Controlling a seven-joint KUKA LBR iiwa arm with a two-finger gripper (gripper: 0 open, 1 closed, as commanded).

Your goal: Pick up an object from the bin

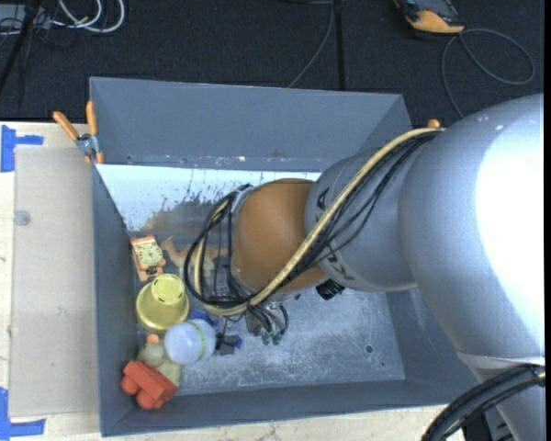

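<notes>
Against the left wall of the bin (110, 246) lies a small heap. A red block (147, 382) sits below the yellow cup (163, 302), a small printed box (148, 255) lies just above the cup, and a pale round thing (187, 343) touches the cup's lower right. Right of the cup, beside a small blue piece (228, 343), the hand (262, 324) hangs low under the arm's orange cover (271, 237). I cannot tell whether the hand is wide or narrow.
</notes>
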